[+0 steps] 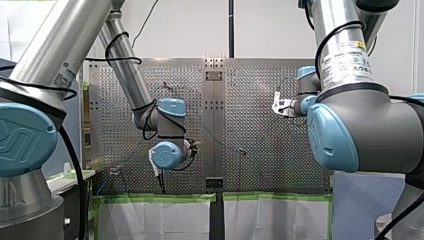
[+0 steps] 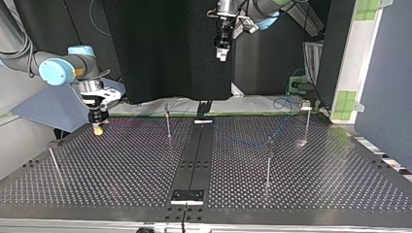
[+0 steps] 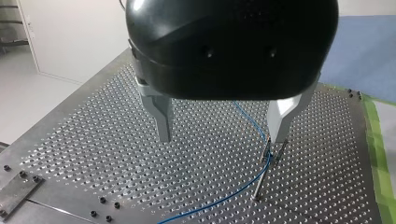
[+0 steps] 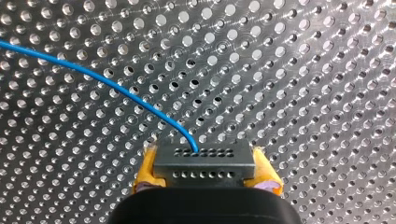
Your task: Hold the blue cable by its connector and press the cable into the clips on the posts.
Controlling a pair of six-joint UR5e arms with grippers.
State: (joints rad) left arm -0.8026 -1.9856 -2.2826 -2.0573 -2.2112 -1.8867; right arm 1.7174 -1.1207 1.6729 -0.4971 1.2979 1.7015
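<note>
My right gripper [image 4: 205, 173] is clamped on the connector [image 4: 204, 157], with 1 yellow pad [image 4: 145, 171] against each side of it. The perforated bench [image 4: 303, 70] lies close beneath it on all sides. In the top view this gripper hangs low over the bench's far left part.

Past it, toward the middle, stand thin posts [image 2: 168, 121]. There are 4 in all, 2 on each side of a dark rail [image 2: 194, 155] that runs down the bench's middle. My left gripper [image 3: 224, 139] is well above the bench, with its 2 metal fingers [image 3: 161, 116] spread wide apart. Just below 1 fingertip rises the clip post [image 3: 262, 179], leaning, with its clip [image 3: 270, 151] at the top. Farther out, green tape [image 3: 379, 154] lines the bench's edge.

The connector is a dark grey block with 2 rows of small holes. The blue cable [image 4: 93, 77] is thin. It leaves 1 hole in the far row and curves away above the bench. Farther off, in the left wrist view, it comes down to the top of the clip post and then trails on across the bench. I cannot tell whether it sits inside the clip.
</note>
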